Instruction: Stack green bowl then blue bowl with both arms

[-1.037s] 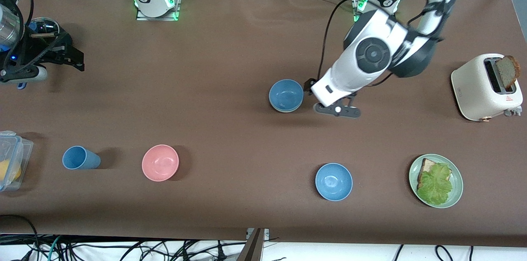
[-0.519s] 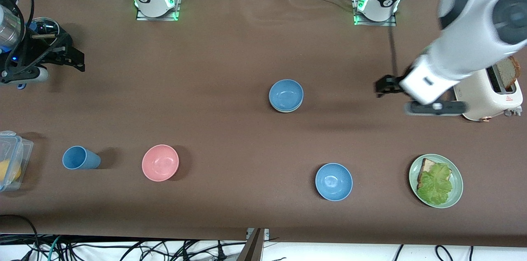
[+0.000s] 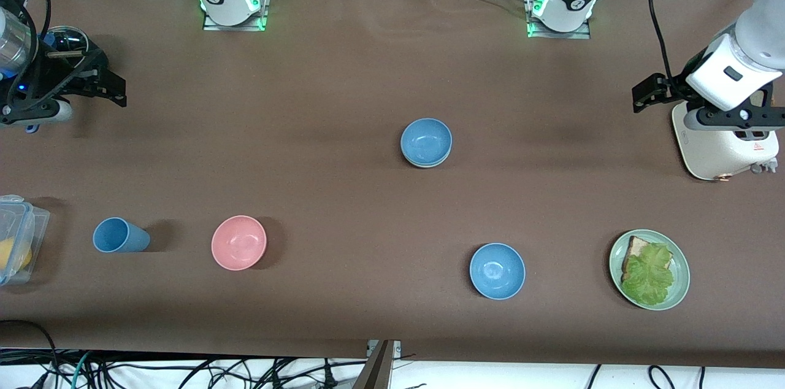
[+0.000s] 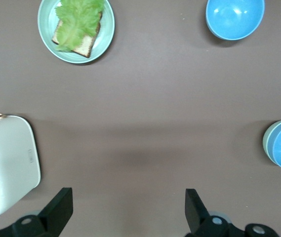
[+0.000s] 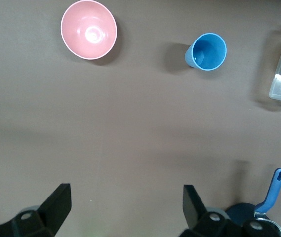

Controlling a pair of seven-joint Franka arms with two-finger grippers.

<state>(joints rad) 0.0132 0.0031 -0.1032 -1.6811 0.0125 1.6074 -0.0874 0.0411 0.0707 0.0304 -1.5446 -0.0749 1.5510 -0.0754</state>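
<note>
Blue bowl [image 3: 426,140] nested in green bowl [image 4: 267,143] | plate [image 3: 677,291]: bread, lettuce

You see only a thin rim of the green bowl [image 3: 424,164] under the blue bowl [image 3: 425,140] nested in it. The left pincer [image 3: 730,122] covers the toaster's [image 3: 723,153] top. At the right arm's end, the clear container [image 3: 15,235] is cut off.

Brown table [image 3: 343,205] holds bowls, cup [image 3: 119,235], plate [image 3: 649,269], toaster [image 3: 723,146].
</note>
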